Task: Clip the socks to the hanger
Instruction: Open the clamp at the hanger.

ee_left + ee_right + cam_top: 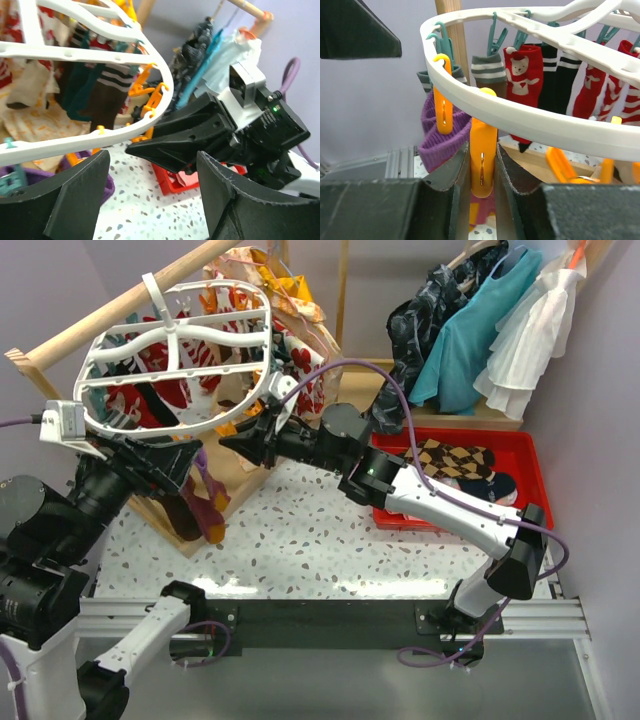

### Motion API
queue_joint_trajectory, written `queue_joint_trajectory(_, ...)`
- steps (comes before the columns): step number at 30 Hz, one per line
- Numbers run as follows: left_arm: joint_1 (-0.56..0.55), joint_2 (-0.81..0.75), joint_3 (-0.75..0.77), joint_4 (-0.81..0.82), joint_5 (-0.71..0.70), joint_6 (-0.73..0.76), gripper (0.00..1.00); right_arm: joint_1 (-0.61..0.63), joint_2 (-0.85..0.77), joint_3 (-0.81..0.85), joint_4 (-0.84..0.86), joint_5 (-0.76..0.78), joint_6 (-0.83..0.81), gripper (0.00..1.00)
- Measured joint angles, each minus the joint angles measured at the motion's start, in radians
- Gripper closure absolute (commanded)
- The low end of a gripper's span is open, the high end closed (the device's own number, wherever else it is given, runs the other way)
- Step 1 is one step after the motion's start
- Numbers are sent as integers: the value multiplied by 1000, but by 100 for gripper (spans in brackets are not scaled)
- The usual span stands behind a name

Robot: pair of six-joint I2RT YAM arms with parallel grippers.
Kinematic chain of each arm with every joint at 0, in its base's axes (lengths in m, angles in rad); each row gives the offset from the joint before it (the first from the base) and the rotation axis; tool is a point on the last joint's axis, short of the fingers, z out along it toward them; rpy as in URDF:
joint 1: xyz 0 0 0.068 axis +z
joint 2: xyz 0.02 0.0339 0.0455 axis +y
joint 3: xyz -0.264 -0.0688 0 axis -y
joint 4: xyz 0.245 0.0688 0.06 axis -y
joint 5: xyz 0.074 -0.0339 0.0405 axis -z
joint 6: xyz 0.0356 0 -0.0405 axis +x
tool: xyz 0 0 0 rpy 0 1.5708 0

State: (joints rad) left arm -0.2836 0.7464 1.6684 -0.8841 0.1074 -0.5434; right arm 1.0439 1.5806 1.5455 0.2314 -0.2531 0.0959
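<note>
The white oval hanger [170,350] hangs at the upper left with several socks clipped under it. My right gripper [245,440] reaches its near rim and is shut on an orange clip [482,160] that hangs from the rim [520,112]. A purple sock [442,137] hangs from the neighbouring orange clip, and it also shows in the top view [205,490]. My left gripper [150,200] is open and empty just below the rim [75,135], facing the right gripper [165,145]. In the top view the left gripper [165,465] sits under the hanger's near edge. Brown-black argyle socks [455,458] lie in the tray.
A red tray [515,445] with socks stands at the right. Teal and white dresses [480,330] hang at the back right. A long wooden rail [110,315] and floral cloth [280,290] sit behind the hanger. A wooden frame base [215,500] lies under the hanger.
</note>
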Motion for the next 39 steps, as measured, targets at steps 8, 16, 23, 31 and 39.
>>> queue_joint_trajectory(8,0,13,-52,33,129,-23,27,28,0,0,0,30,-11,100)
queue_joint_trajectory(16,0,48,-95,30,143,-26,29,37,2,0,-3,56,-2,100)
queue_joint_trajectory(23,0,52,-156,39,96,-43,32,37,2,-4,25,43,52,99)
queue_joint_trajectory(31,0,23,-238,113,49,-94,37,35,4,-27,52,34,93,93)
queue_joint_trajectory(39,0,13,-303,203,20,-164,41,35,19,-34,93,37,111,85)
